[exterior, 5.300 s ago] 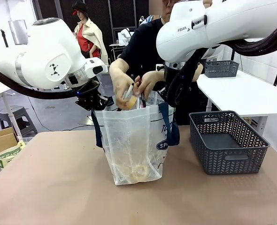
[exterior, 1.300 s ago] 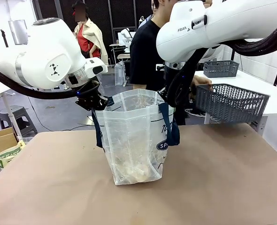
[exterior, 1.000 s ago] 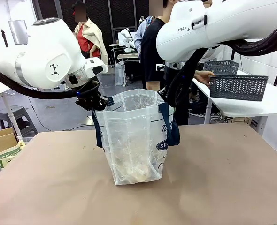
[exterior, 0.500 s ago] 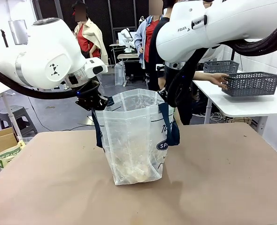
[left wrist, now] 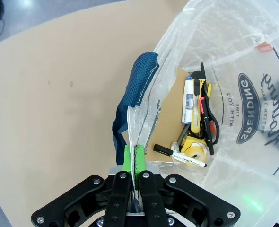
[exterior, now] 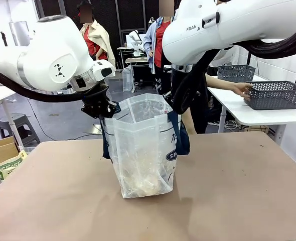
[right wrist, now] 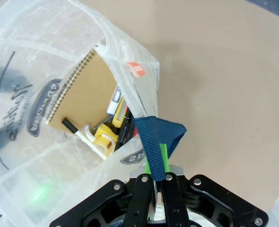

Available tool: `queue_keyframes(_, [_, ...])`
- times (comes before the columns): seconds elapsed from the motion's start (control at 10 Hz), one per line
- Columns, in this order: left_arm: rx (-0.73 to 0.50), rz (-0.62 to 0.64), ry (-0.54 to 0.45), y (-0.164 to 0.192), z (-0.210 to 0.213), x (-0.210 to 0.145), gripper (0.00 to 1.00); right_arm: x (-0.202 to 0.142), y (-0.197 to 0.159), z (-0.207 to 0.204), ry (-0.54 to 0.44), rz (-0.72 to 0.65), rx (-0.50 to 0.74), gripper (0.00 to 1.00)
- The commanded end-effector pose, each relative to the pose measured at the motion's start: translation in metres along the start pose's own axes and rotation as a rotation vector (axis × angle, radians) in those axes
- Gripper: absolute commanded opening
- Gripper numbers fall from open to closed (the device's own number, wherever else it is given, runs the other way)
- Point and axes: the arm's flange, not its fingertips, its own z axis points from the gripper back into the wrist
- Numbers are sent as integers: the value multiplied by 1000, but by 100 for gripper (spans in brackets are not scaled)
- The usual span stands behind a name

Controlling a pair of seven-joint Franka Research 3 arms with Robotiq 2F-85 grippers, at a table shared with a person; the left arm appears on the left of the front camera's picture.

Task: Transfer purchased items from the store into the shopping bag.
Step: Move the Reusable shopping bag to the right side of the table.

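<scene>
The shopping bag [exterior: 143,145], whitish plastic with navy straps, stands open mid-table. My left gripper [exterior: 102,108] is shut on its left rim, green pads [left wrist: 132,161] pinching the plastic beside the navy handle [left wrist: 139,85]. My right gripper [exterior: 177,103] is shut on the right navy strap [right wrist: 153,137]. Inside lie the purchased items: a brown spiral notebook [right wrist: 82,94], scissors [left wrist: 209,125], a pen-like stick [left wrist: 189,101] and a yellow piece [left wrist: 194,144]. The store, a dark grey mesh basket [exterior: 277,94], rests on a white side table at the far right, a person's hand [exterior: 243,89] on it.
A second grey basket [exterior: 236,73] stands farther back on the white side table [exterior: 248,108]. A cardboard box [exterior: 2,153] sits beyond the brown table's left edge. People stand behind the bag at the far side.
The person has carried the basket off the brown table and set it on the white side table at the right. Both grippers stay shut on the bag, raised very slightly.
</scene>
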Motion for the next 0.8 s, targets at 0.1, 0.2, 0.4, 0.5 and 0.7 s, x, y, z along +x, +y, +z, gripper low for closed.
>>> queue_keyframes(0.1, [15, 81, 15, -24, 3, 7, 0, 7, 24, 1, 19, -108, 24, 0])
queue_keyframes(0.2, [3, 92, 8, -29, 3, 9, 0, 11, 32, -2, 7, -112, 11, 0])
queue_keyframes(0.4, [-35, 99, 4, -37, 2, 14, 0, 17, 45, -2, 11, -130, 39, 0])
queue_keyframes(0.5, [-61, 92, 9, -42, 1, 16, 0, 19, 47, -1, 10, -134, 49, 0])
queue_keyframes(0.7, [-104, 100, 49, -43, -4, 17, 0, 23, 48, 0, 2, -152, 53, 0])
